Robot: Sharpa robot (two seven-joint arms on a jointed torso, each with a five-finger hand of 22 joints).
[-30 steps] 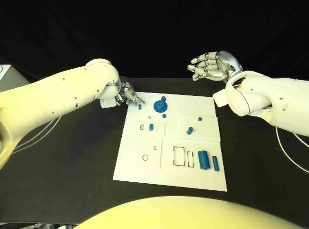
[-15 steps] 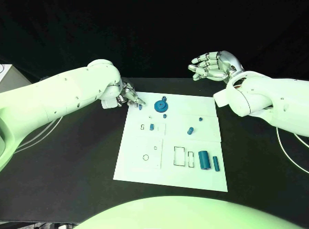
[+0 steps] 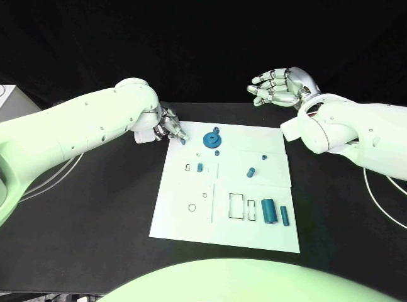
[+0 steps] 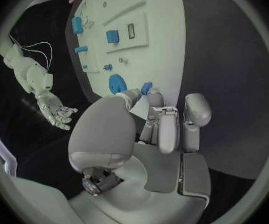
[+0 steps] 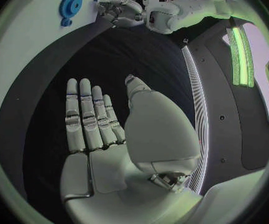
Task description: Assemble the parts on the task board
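On the task board (image 3: 223,217), a small blue part (image 4: 146,88) touches left hand (image 4: 162,124) fingertips.

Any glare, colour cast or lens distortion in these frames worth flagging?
Head view: green tint over arms and task board, no glare. Left wrist view: fisheye curves the board's edges behind the left robot hand. Right wrist view: bright green strip beyond the right robot hand.

Could not tell from the head view whether the left hand (image 3: 167,128) actually touched the small blue part (image 3: 183,141) at the task board (image 3: 223,236)'s far left corner, fingertips hiding most of it. Same in the left wrist view, the piece half covered there too.
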